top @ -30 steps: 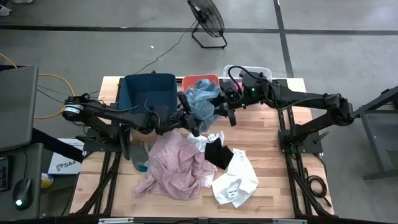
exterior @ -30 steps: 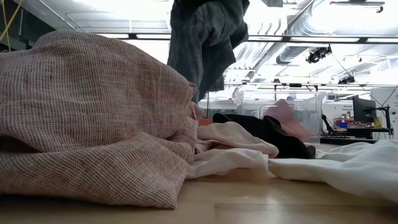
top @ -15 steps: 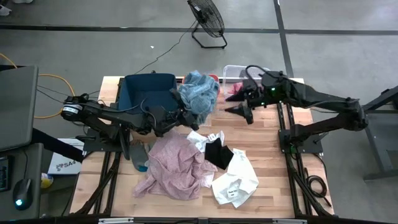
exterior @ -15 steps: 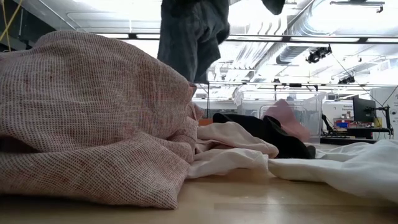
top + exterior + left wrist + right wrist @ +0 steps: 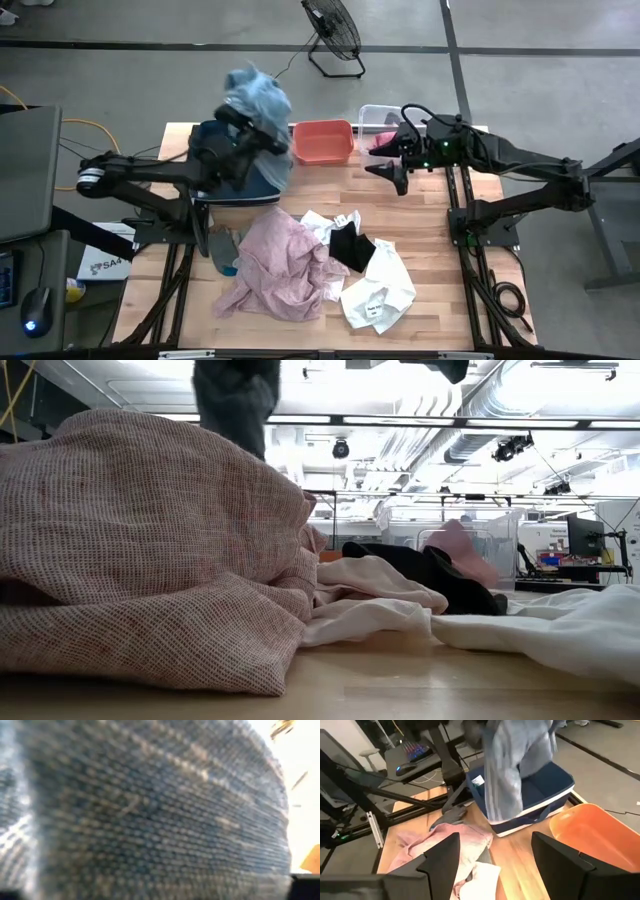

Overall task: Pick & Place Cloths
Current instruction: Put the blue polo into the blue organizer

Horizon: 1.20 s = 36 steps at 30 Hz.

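Left gripper (image 5: 243, 115) clamps the limp blue-teal plaid cloth (image 5: 257, 97) by a bunched fold, draping toward six o'clock.

A wooden table (image 5: 430, 220) carries everything. At its far edge stand three bins side by side: a blue bin (image 5: 215, 140), a coral bin (image 5: 322, 143) and a clear bin (image 5: 372, 113). On the near half lie cloths, touching each other: a large pink cloth (image 5: 280, 265), a small black cloth (image 5: 350, 245) and a white cloth (image 5: 380, 290). A grey-green cloth (image 5: 222, 248) lies just beside the pink one.
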{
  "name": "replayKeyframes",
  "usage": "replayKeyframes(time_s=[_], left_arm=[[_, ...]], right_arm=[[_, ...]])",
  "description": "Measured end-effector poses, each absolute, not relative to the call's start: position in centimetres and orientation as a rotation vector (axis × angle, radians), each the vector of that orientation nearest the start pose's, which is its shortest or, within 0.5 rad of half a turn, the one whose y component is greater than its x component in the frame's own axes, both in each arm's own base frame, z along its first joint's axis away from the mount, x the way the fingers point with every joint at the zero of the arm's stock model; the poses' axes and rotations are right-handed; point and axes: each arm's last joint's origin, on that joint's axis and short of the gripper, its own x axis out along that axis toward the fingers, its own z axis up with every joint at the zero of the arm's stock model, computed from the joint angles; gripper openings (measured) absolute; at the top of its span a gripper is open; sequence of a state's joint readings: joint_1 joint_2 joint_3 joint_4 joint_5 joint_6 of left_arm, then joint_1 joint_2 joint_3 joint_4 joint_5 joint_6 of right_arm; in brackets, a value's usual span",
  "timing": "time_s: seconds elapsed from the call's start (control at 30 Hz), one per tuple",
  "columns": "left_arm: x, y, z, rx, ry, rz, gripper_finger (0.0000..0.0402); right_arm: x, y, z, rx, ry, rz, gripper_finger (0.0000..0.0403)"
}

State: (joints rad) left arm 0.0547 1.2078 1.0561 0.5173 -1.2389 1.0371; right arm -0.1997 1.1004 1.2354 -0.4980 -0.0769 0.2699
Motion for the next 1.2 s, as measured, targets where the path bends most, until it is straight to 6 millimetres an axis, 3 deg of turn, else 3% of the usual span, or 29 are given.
replayKeyframes(time_s=[0.13,0.27,0.6,0.8,1.2], left_arm=[[23.1,5.6,40.3,0.621,0.424,1.392,0.0139],[22.4,6.3,39.2,0.608,0.529,1.437,0.0139],[21.9,6.4,35.0,0.440,0.582,1.303,0.0139],[20.6,7.5,33.0,0.177,0.625,1.224,0.0139],[17.0,13.2,30.7,-0.433,0.786,1.065,0.0139]], right_arm=[[22.1,-4.3,39.7,0.317,0.342,-0.170,0.0238],[22.1,-4.3,39.7,0.316,0.343,-0.170,0.0238],[22.1,-4.3,39.7,0.316,0.342,-0.170,0.0238],[22.1,-4.3,39.7,0.316,0.341,-0.171,0.0238],[22.1,-4.4,39.7,0.309,0.337,-0.212,0.0238]])
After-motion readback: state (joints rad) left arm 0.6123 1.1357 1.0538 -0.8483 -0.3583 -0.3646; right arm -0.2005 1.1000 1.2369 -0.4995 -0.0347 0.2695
